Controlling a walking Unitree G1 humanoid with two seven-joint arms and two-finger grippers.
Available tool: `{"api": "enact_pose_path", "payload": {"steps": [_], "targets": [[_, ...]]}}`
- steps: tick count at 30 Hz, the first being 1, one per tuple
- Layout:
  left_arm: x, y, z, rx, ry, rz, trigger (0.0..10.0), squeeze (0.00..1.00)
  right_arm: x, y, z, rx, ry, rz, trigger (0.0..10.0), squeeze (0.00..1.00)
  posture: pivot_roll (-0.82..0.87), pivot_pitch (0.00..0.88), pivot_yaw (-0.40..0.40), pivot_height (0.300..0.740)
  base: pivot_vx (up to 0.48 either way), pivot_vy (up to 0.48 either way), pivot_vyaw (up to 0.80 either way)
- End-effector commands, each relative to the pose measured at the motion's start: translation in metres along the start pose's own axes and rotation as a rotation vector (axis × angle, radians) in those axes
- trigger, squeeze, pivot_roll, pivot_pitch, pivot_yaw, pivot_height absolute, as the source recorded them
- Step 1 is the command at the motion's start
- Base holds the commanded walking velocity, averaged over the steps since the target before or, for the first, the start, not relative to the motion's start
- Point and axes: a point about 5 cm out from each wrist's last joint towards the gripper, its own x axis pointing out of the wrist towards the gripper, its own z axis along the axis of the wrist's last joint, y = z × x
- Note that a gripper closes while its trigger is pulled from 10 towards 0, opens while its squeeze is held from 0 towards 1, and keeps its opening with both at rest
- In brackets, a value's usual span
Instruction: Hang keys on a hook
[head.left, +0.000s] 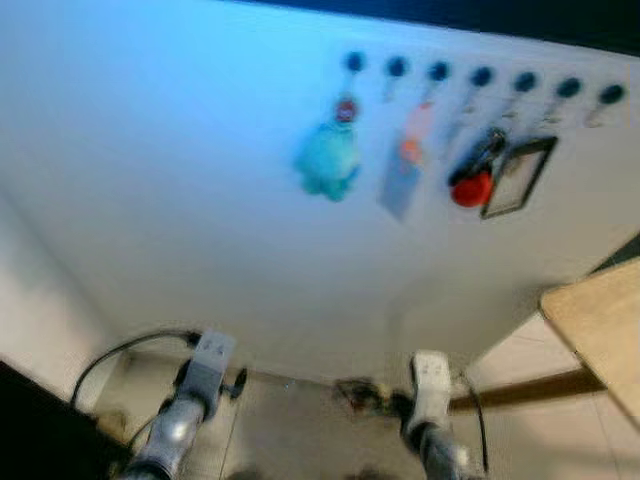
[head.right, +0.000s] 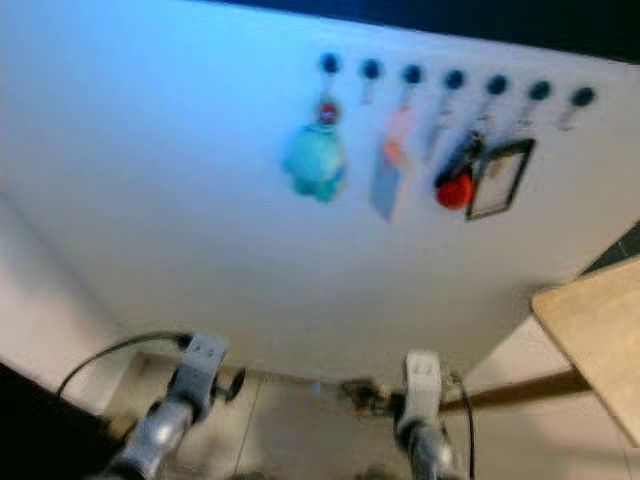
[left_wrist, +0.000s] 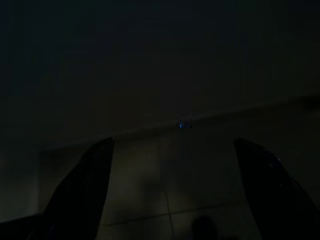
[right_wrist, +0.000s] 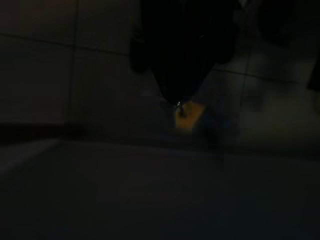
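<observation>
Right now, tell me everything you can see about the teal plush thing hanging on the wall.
The teal plush keychain is a small, soft-looking rounded figure, blurred, with stubby lobes along its bottom edge. A reddish tag or ring sits at its top, linking it to the leftmost dark hook in the row. It hangs straight down against the white wall, apart from the neighbouring items.

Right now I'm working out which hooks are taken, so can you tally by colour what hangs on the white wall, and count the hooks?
Dark round wall hooks: 7
Teal plush keychain: 1
Pale blue tag with orange patch: 1
Red round fob on black strap: 1
Black-framed card holder: 1
Pale silver key: 1
Total hanging items: 5
</observation>
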Motion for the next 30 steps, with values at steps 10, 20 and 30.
{"api": "enact_pose_path", "payload": {"steps": [10,20,30], "targets": [[-0.003,0.017,0.009,0.054,-0.075,0.043,10.0,0.00,0.004,0.023,0.028,-0.230,-0.150,0.183,10.0,0.00,0.05,0.060,-0.047,0.740,0.000,0.000,0.00],[-0.022,0.035,0.062,0.157,-0.437,-0.148,10.0,0.00,-0.024,0.060,0.117,-0.379,-0.584,0.521,10.0,0.00,0.04,0.083,-0.052,0.740,0.000,0.000,0.00],[-0.063,0.049,0.119,0.174,-0.676,-0.283,10.0,0.00,-0.083,0.095,0.194,-0.488,-0.819,0.735,10.0,0.00,0.05,0.092,-0.060,0.740,0.000,0.000,0.00]]}}
